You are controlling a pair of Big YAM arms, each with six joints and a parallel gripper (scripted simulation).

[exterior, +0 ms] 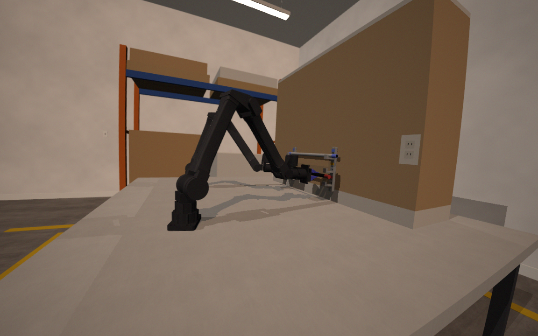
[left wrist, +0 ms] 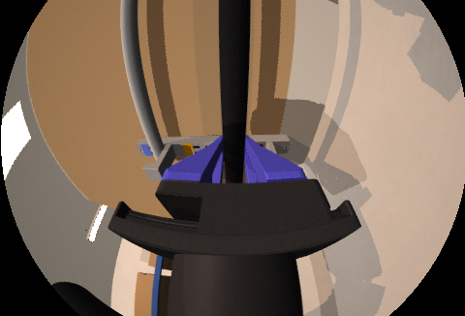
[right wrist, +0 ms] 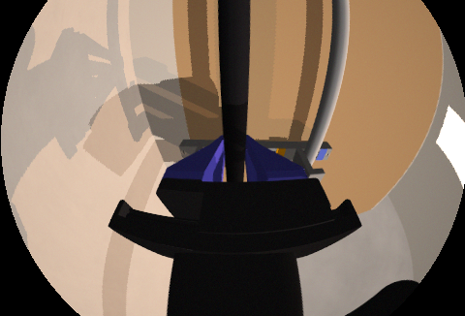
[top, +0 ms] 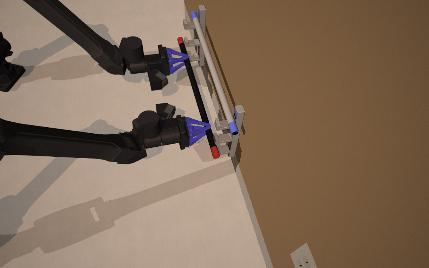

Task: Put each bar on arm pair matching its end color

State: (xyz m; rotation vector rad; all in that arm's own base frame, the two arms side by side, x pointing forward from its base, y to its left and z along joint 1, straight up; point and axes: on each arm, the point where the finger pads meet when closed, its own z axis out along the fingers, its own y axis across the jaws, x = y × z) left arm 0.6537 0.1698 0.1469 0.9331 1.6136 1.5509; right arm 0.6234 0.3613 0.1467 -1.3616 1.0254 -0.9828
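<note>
A black bar with red ends (top: 194, 81) (left wrist: 234, 40) (right wrist: 234, 40) is held level in front of the rack (top: 235, 141) (exterior: 333, 180), at a height between the middle and lowest arms in the exterior view. My left gripper (top: 187, 57) (left wrist: 233, 141) is shut on it near its far end. My right gripper (top: 209, 126) (right wrist: 234, 141) is shut on it near its near end. A light grey bar with blue ends (top: 213, 70) (exterior: 310, 155) (left wrist: 128, 25) (right wrist: 340, 25) lies on the top pair, by blue labels (top: 235, 113). The middle labels (left wrist: 188, 149) (right wrist: 280, 151) are yellow. The lowest labels (top: 230, 144) are red.
The brown wall panel (top: 342, 99) (exterior: 358, 104) stands close behind the rack. The grey bar lies higher than the black bar, and the rack arms (top: 222, 137) project toward it. An outlet (exterior: 409, 149) is on the wall.
</note>
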